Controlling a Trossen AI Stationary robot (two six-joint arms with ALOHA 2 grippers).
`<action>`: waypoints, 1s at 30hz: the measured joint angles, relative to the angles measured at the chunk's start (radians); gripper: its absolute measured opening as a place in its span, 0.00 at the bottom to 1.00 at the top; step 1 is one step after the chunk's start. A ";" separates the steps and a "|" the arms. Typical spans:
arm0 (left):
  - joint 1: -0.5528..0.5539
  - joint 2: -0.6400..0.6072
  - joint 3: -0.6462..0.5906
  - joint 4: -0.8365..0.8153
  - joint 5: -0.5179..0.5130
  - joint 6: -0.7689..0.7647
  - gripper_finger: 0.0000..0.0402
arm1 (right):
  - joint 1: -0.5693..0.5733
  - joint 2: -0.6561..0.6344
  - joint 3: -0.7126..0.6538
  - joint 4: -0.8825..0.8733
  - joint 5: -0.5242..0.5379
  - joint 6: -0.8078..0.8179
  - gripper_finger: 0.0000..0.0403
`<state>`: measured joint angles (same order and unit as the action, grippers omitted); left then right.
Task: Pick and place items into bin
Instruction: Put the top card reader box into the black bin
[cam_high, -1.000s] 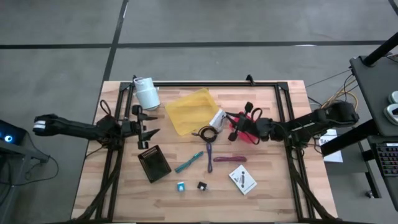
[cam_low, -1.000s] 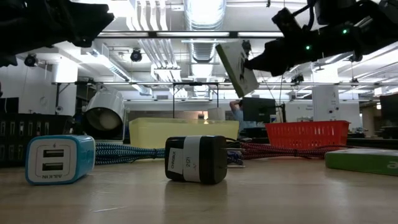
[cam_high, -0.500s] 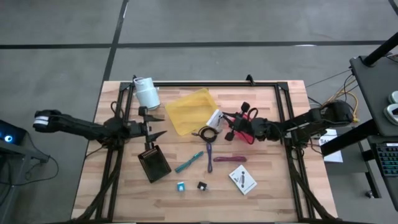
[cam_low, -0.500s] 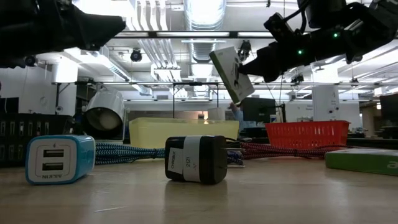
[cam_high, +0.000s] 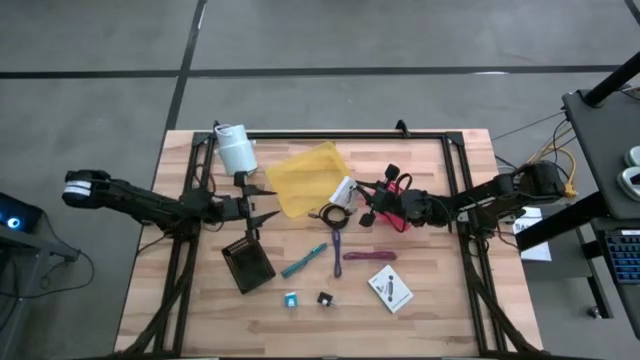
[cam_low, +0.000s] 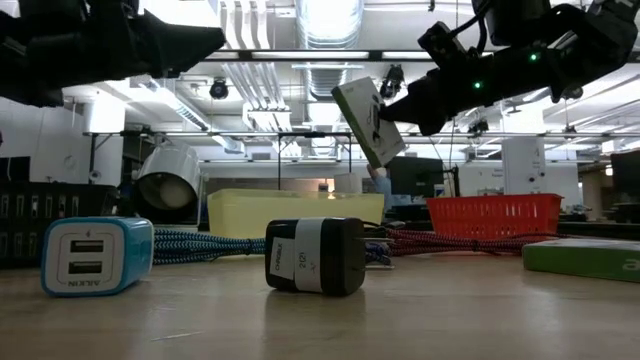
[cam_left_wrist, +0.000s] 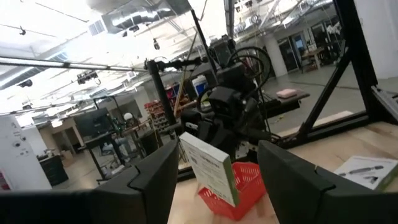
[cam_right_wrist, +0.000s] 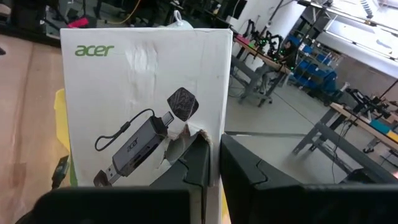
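The right pincer (cam_high: 358, 196) is clamped on a white boxed card (cam_low: 368, 123), carrying it in the air just beside the yellow bin (cam_high: 303, 177). Next: hold it still while the left pincer comes over to take it. The left pincer (cam_high: 262, 203), fingers apart, hovers beside the bin.

A white box (cam_right_wrist: 144, 106) with green lettering (green-edged too), yellow bin (cam_high: 304, 176), red basket (cam_low: 494, 215), teal cable (cam_high: 303, 260).
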<state>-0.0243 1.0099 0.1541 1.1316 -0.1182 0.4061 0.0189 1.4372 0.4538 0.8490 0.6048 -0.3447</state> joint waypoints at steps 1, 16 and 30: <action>0.002 0.017 0.008 0.000 0.000 0.001 0.51 | 0.000 0.000 0.000 0.000 0.000 0.000 0.05; 0.034 0.255 0.157 0.013 -0.099 0.004 0.51 | 0.000 0.000 -0.001 -0.001 0.000 -0.003 0.05; 0.060 0.385 0.243 0.015 -0.100 -0.004 0.51 | 0.000 -0.001 -0.002 -0.001 0.000 -0.007 0.05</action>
<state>0.0361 1.3944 0.3967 1.1465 -0.2183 0.4016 0.0193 1.4357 0.4522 0.8482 0.6045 -0.3519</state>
